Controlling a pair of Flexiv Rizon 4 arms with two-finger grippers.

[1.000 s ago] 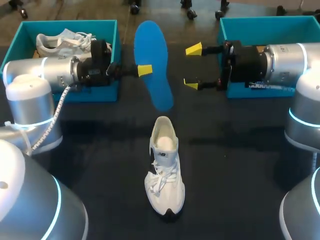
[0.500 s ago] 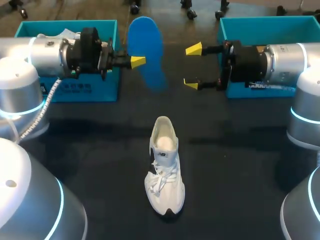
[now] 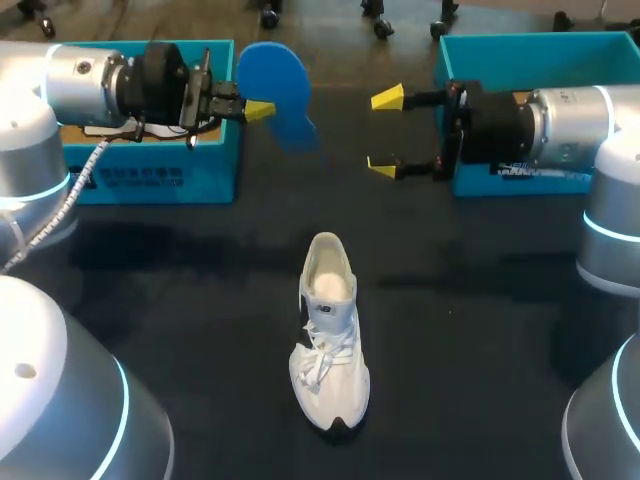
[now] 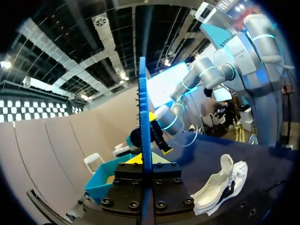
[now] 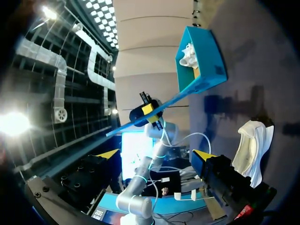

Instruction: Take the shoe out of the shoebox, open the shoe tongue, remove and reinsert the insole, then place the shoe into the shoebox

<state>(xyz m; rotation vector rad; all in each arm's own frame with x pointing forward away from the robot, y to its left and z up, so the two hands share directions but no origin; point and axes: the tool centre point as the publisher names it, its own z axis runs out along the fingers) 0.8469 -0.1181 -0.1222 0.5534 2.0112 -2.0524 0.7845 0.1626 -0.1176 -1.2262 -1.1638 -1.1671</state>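
At the far left, the left arm [image 3: 90,85] comes in over the teal left shoebox [image 3: 150,180]. The right wrist view shows a second white shoe [image 5: 189,52] lying in that box. The left jaws are clenched on the blue insole [image 3: 275,90]. From the left wrist view it shows edge-on between the fingers, standing straight up out of the grip. The insole hangs in the air, just right of that box and well above the dark desk [image 3: 480,330].

The white shoe [image 3: 328,340] sits on the desk in the middle, nearer than both arms. Its toe points to the near edge, its heel opening faces the far side, and its laces are loose.

To the right, the right arm [image 3: 560,125] reaches in in front of the right shoebox [image 3: 530,45]. The right jaws are released with nothing in them, their yellow tips well apart and pointing toward the insole.

I'd say the insole is out and putting it back comes next. That means lowering the insole to the shoe, lining its length up with the sole, and feeding the toe end into the opening. The shoe is light and may slide, so the free right jaws would probably need to steady it at the heel or hold the tongue up.
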